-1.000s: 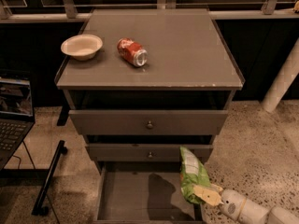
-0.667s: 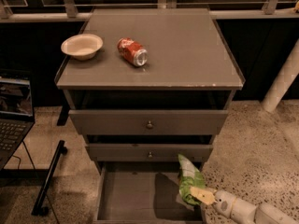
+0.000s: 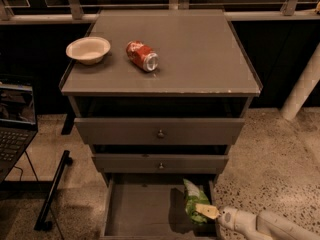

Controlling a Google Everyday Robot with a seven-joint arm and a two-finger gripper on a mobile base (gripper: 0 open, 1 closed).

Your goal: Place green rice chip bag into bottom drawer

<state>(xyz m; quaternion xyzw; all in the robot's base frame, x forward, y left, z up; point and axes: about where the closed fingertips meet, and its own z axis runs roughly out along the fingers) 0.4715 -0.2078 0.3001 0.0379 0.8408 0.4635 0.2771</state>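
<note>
The green rice chip bag (image 3: 193, 200) is a crinkly light-green bag inside the open bottom drawer (image 3: 137, 211), against its right wall, standing slightly tilted. My gripper (image 3: 209, 212) comes in from the lower right on a white arm and is at the bag's lower end, its tan fingers closed on the bag. The drawer's grey floor is bare to the left of the bag.
Two grey drawer fronts with knobs (image 3: 160, 133) (image 3: 160, 165) sit above the open drawer. On the cabinet top lie a red soda can (image 3: 142, 55) on its side and a white bowl (image 3: 88, 49). A laptop (image 3: 14, 124) is at the left; a white post (image 3: 301, 86) is at the right.
The bag and my gripper have moved down and slightly left, lower into the bottom drawer. The can and bowl have not moved.
</note>
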